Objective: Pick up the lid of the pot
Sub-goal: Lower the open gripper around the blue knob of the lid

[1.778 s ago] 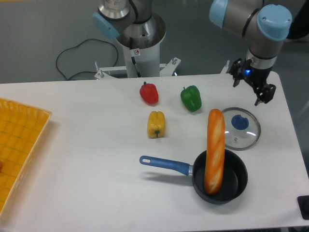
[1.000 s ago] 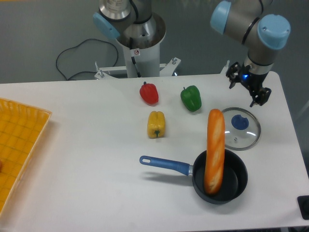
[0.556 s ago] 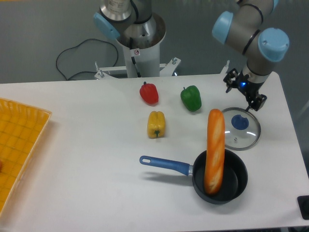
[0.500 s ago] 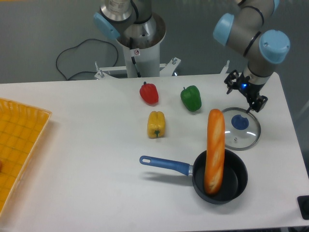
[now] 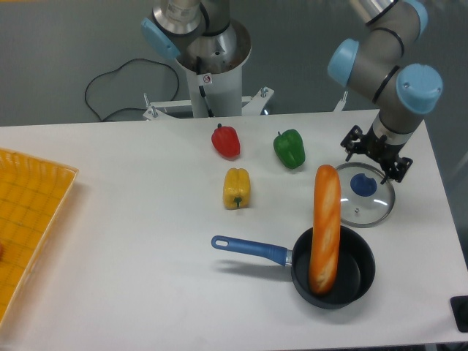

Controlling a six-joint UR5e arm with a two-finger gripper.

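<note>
Nearest to me stands the black pan (image 5: 357,272), and the lid (image 5: 365,213) lies just beyond it, on the right part of the table. If the lid is drawn towards the pan, I think its edge could catch on the rim. The bread (image 5: 326,232) leans out of the pan beside the lid, so a sideways movement may push it. The gripper (image 5: 374,158) is above the far side of the lid, its two fingers spread, with nothing between them. It seems not well centred over the blue knob (image 5: 363,185); going down so, one finger could press the glass, or pinch only the knob's edge and slip.

I count one pan, one bread, one lid, then three peppers: one yellow (image 5: 236,188), one green (image 5: 289,149), one red (image 5: 226,142).
</note>
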